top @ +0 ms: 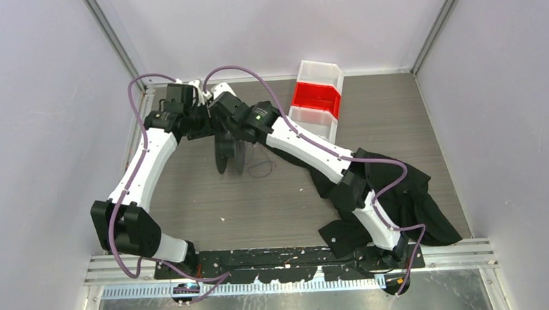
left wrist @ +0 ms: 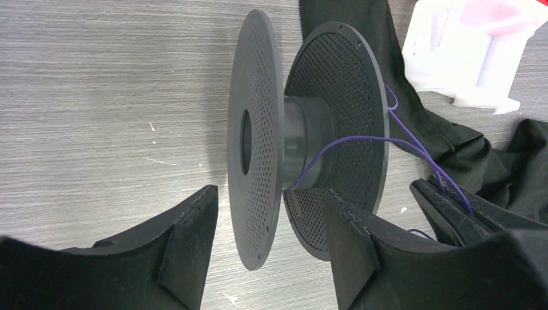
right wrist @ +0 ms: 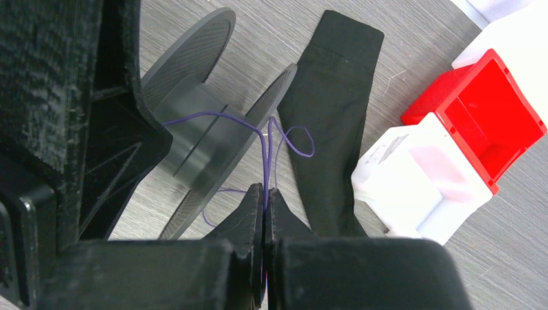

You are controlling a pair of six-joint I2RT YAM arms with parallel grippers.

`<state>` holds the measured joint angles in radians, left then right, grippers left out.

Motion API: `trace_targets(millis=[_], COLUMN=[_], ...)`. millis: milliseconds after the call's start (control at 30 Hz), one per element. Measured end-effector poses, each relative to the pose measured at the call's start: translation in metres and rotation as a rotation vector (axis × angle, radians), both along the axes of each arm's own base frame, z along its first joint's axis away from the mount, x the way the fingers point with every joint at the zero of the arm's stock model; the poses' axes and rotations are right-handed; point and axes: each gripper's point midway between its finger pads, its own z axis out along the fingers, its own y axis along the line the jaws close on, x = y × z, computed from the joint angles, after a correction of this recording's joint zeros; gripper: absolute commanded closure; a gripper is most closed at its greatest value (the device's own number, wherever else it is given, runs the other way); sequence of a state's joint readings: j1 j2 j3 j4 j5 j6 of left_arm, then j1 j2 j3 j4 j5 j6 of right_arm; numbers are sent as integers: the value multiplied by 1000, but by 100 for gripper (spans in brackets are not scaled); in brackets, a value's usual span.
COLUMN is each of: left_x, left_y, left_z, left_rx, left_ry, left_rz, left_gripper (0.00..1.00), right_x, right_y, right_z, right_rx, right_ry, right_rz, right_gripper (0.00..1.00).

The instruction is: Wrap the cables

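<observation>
A dark grey two-flanged reel (top: 229,153) stands on edge on the table. It also shows in the left wrist view (left wrist: 307,142) and the right wrist view (right wrist: 194,135). A thin wire (left wrist: 349,139), purple-looking up close, runs from the hub over the far flange. My right gripper (right wrist: 265,188) is shut on this wire (right wrist: 213,115) just beside the reel, and shows from above (top: 235,132). My left gripper (left wrist: 268,194) is open, its fingers on either side of the near flange and apart from it; it shows from above (top: 210,127). A loose loop of wire (top: 260,170) lies on the table.
A black garment (top: 397,192) lies under and around the right arm, one strip (right wrist: 329,97) reaching close to the reel. A red bin (top: 316,97) and white bins (top: 320,74) stand at the back right. Walls enclose the table on three sides.
</observation>
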<state>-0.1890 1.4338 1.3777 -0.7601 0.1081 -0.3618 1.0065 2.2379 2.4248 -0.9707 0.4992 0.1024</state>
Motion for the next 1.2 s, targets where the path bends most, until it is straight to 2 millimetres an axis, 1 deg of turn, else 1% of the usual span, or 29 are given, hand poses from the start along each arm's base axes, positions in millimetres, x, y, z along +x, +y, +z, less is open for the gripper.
trace_targets(millis=[267, 467, 600, 767, 967, 1200], left_x=[0, -4, -4, -2, 1, 0], left_y=[-1, -3, -4, -4, -5, -7], left_z=[0, -8, -9, -7, -7, -10], left_rx=[-8, -16, -18, -22, -24, -31], left_ry=[1, 20, 21, 12, 5, 16], left_rz=[-4, -13, -15, -13, -13, -22], left_gripper=[38, 40, 43, 49, 53, 51], right_x=[-1, -3, -4, -6, -7, -8], right_y=[3, 9, 13, 15, 17, 19], right_z=[0, 0, -3, -6, -6, -6], right_rx=[8, 32, 44, 48, 54, 62], right_ry=[4, 13, 21, 36, 42, 45], right_rz=[10, 27, 37, 51, 56, 59], right_gripper=[100, 100, 100, 100, 100, 100])
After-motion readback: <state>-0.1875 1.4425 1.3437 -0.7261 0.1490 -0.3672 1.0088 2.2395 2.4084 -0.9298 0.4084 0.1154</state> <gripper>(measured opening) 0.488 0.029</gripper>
